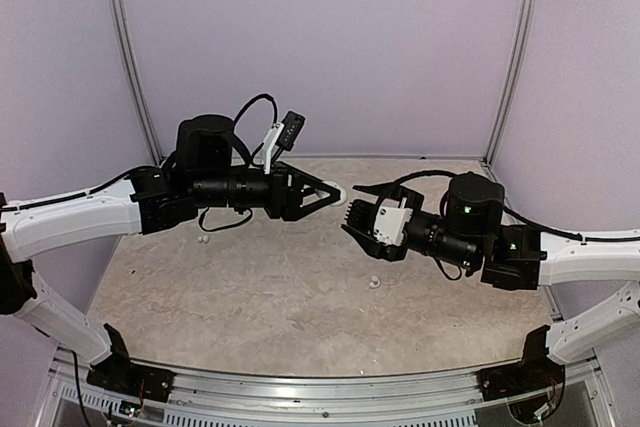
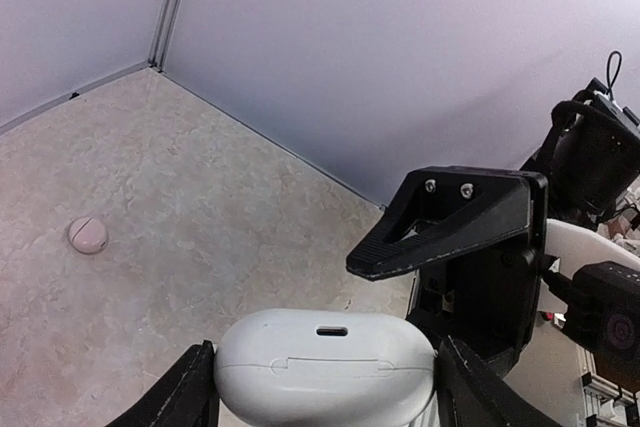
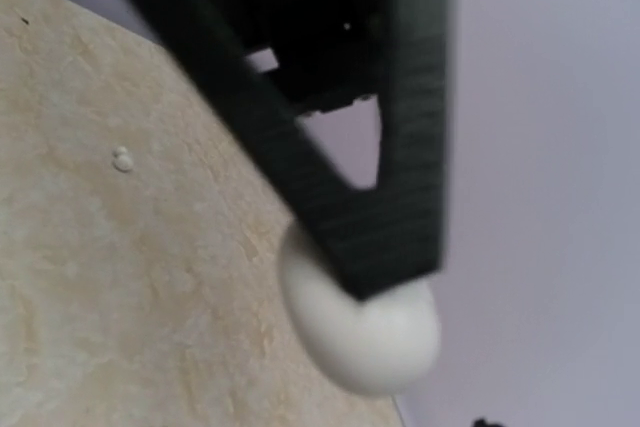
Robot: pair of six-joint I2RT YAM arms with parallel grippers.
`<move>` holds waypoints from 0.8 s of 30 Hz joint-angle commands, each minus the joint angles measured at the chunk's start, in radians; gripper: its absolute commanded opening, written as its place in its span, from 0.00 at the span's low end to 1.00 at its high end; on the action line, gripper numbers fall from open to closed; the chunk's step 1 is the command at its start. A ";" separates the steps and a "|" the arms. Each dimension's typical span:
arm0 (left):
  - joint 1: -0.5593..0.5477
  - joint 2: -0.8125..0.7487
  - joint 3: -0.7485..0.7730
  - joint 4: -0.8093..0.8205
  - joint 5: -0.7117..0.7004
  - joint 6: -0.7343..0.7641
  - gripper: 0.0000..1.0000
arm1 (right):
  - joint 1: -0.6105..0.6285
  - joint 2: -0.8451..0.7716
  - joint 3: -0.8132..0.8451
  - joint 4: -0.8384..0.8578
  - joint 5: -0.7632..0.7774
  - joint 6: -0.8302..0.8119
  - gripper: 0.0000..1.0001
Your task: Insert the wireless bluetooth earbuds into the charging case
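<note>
My left gripper (image 1: 330, 193) is held above the table, shut on a white pebble-shaped charging case (image 2: 325, 367). The case's lid is closed and its port slot faces the left wrist camera. My right gripper (image 1: 352, 209) is open and empty, facing the case from the right, a little apart from it. One of its black fingers (image 2: 450, 222) shows in the left wrist view. A tiny pale earbud (image 1: 375, 282) lies on the table below the right gripper. Another (image 1: 203, 240) lies under the left arm. In the right wrist view the case (image 3: 370, 337) shows under a left finger.
The mottled beige tabletop (image 1: 300, 297) is closed in by lilac walls at the back and sides. A pinkish bud (image 2: 88, 235) lies on it in the left wrist view, and a small pale one (image 3: 122, 159) in the right wrist view. Both arms hang over the table's middle.
</note>
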 commanded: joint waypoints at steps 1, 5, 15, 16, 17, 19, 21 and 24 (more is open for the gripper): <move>0.004 0.017 0.038 0.013 0.046 -0.054 0.45 | 0.011 0.024 -0.004 0.075 0.012 -0.062 0.62; 0.002 0.027 0.044 0.005 0.053 -0.059 0.45 | 0.014 0.042 0.017 0.062 -0.011 -0.077 0.55; -0.011 0.060 0.060 -0.020 0.048 -0.067 0.46 | 0.025 0.089 0.057 0.000 0.000 -0.133 0.36; -0.013 0.062 0.061 -0.020 0.049 -0.069 0.46 | 0.025 0.090 0.059 -0.008 0.000 -0.135 0.34; -0.013 0.065 0.063 -0.020 0.049 -0.071 0.46 | 0.026 0.090 0.060 -0.010 -0.001 -0.136 0.33; -0.013 0.070 0.069 -0.023 0.053 -0.074 0.46 | 0.027 0.089 0.059 -0.013 -0.011 -0.135 0.29; -0.013 0.077 0.075 -0.023 0.058 -0.075 0.46 | 0.027 0.090 0.059 -0.015 -0.014 -0.134 0.25; -0.015 0.079 0.076 -0.023 0.065 -0.073 0.46 | 0.027 0.092 0.058 -0.023 -0.015 -0.134 0.19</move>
